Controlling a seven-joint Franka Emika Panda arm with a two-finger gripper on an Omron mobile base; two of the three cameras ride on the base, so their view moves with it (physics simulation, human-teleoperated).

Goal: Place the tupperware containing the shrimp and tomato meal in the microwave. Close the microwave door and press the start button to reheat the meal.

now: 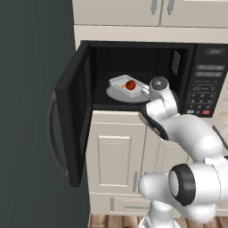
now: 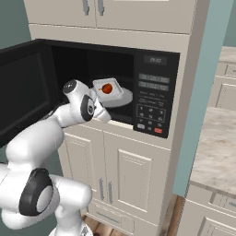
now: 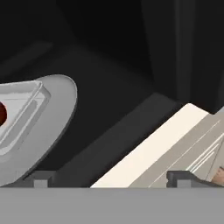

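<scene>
At the mouth of the microwave [image 1: 142, 75], the claw [image 3: 109, 179] is seen spread wide with nothing between its tips, just beside the turntable [image 3: 52, 131]. On that plate the tupperware [image 1: 127, 84] rests, tomato [image 1: 130, 84] and shrimp [image 1: 124, 86] inside. Placement is judged done. The door [image 1: 73, 111] stands wide open; closing it and pressing the start button [image 2: 158, 131] remain.

microwave [image 1: 133, 75]: black | tupperware [image 1: 121, 83]: pale grey-white | tomato [image 1: 130, 84]: red | turntable [image 1: 116, 94]: white | cabinets [image 1: 116, 156]: cream | start button [image 1: 205, 112]: red
</scene>
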